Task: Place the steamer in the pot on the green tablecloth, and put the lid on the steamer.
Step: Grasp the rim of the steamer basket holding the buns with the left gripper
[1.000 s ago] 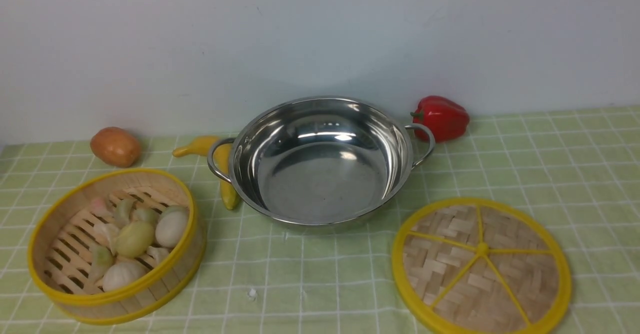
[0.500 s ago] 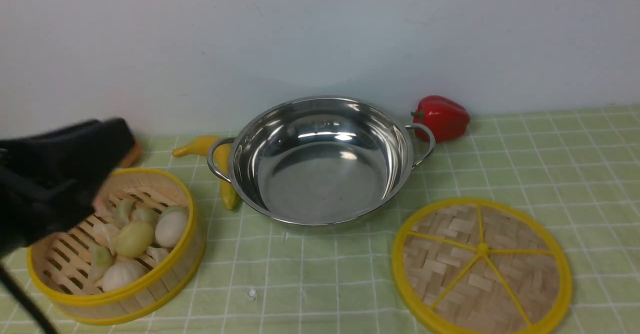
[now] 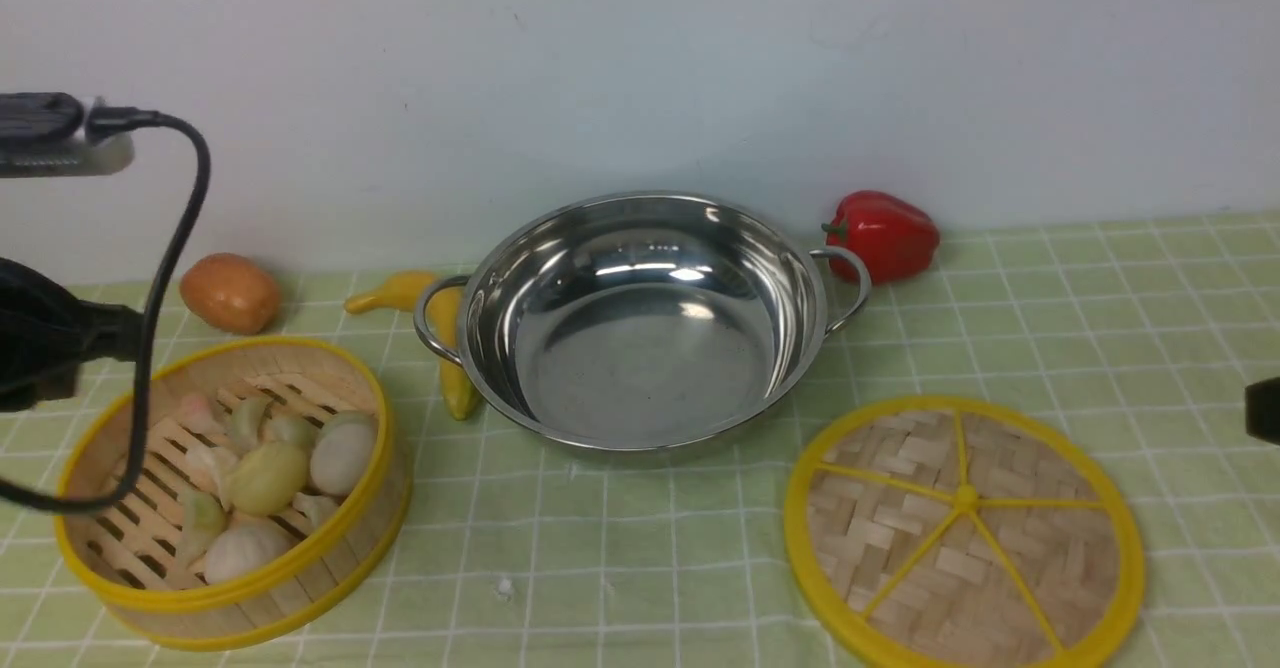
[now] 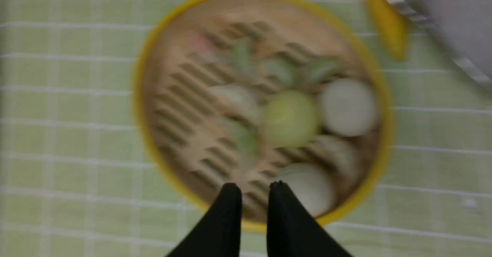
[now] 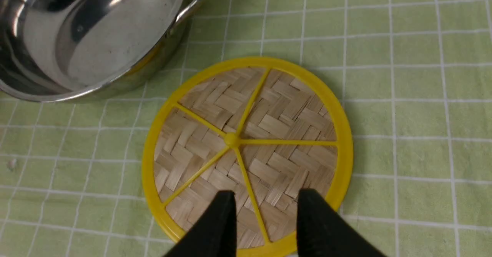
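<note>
On the left of the green cloth stands the steamer, upright and apart from the pot at the middle. The lid lies flat on the right, near the pot but not touching it.

The front view alone shows the far row by the wall: one brown potato, one curved yellow vegetable running behind the pot's left handle, and one red pepper beside the right handle. Of the arms it gives only black parts at either edge.

The wrist views show the fingers. The left hand hangs over the steamer's near rim, its fingers a narrow slit apart with nothing between them; that picture is blurred. The right hand hangs over the lid's edge, its fingers wider apart and also empty, with the pot beyond.

Counted: one steamer, one pot with two handles, and one lid with five spokes. The garlic and other vegetables in the steamer are spread out enough to count.
</note>
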`<state>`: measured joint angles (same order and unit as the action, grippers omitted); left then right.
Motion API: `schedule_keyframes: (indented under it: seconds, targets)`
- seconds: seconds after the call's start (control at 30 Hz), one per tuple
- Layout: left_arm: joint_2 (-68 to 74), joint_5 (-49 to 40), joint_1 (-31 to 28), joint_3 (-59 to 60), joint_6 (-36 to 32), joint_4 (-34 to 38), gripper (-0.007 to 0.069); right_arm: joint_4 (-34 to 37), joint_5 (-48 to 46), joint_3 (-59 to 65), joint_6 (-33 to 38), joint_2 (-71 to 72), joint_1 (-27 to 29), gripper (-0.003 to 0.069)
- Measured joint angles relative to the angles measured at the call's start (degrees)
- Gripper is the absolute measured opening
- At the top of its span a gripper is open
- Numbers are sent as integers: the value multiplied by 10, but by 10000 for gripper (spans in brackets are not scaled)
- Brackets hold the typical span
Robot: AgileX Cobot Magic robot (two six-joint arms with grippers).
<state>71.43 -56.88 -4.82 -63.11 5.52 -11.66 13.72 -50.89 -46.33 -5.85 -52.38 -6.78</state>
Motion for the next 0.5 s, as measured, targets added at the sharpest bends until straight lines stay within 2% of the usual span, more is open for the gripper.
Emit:
schedule_keyframes:
  seconds: [0.07, 0.13, 0.23, 0.4, 0.5]
  targets:
    - [38, -49, -6, -23, 52, -93, 98, 3, -2, 0, 5, -3, 0, 242]
    - [64, -60, -23, -29, 65, -104, 114, 3, -2, 0, 15, -4, 0, 242]
    - [95, -54, -52, -30, 57, -80, 138, 3, -3, 0, 25, -4, 0, 242]
    - [170, 10, -132, -30, -22, 27, 211, 4, -3, 0, 52, -4, 0, 242]
    - [196, 29, -150, -30, -55, 52, 249, 4, -4, 0, 58, -4, 0, 242]
